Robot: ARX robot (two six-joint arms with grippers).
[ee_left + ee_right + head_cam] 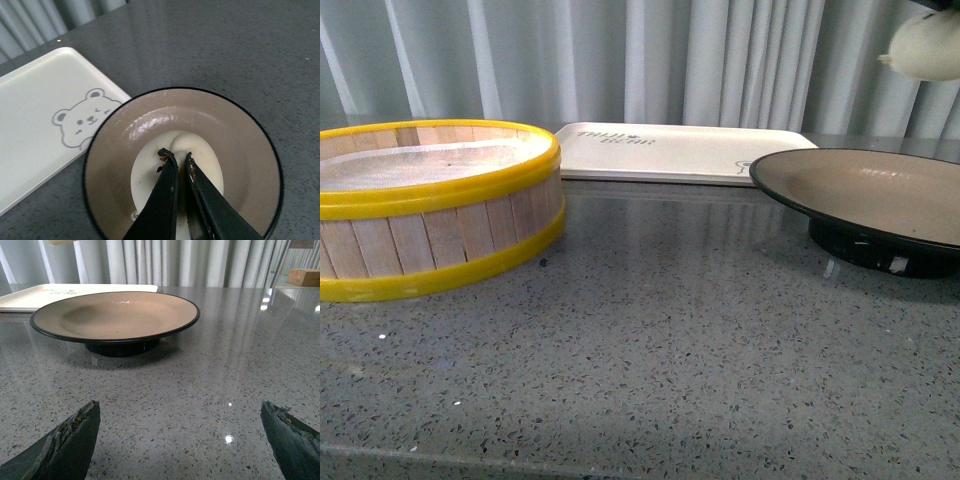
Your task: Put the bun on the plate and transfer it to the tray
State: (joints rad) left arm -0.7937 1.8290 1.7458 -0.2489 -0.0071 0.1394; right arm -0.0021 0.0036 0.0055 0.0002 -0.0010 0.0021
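Legible text, numbers or brand names: none.

Tray: two short lines of dark printed lettering on the left part of the surface, toward the far edge in the front view. Seen at a shallow angle; characters too small and blurred to read.

Same tray, right part: small outline drawing, partly hidden behind the rim of the plate in the front view. Shown clearly in the left wrist view as a grey line-drawn bear head with round ears and a small face.

Cardboard box far beyond the table in the right wrist view: faces too small and blurred for any print to be made out.
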